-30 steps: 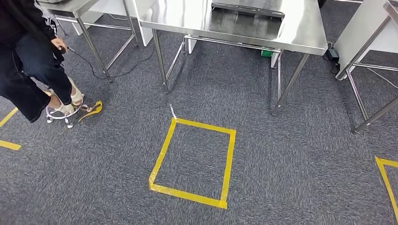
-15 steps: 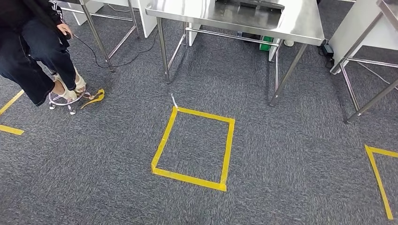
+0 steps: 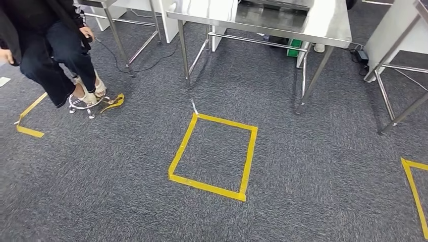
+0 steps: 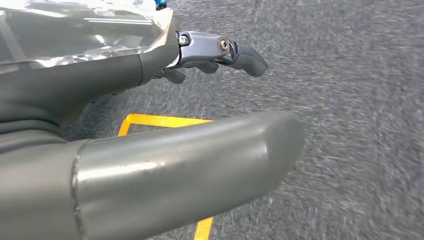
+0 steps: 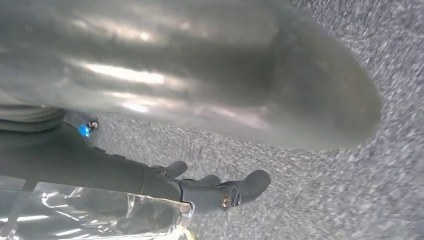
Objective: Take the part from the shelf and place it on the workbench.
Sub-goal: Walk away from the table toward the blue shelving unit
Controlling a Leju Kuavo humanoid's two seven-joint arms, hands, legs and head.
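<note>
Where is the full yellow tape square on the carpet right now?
In the head view, the tape square lies mid-floor, just in front of the steel table.

Even, bright overhead light, sharp head view, glare on the steel counter [image 3: 323, 27], soft shadows under its legs, wrist views motion-blurred on the carpet [image 4: 360, 100], highlights streaking each out-of-focus robot hand thumb [image 5: 200, 75]

Yellow tape square [image 3: 214, 155] lay on speckled grey carpet [image 3: 313, 166] before a shiny silver desk [image 3: 323, 25]; the person's clothes [image 3: 35, 30] were black.
</note>
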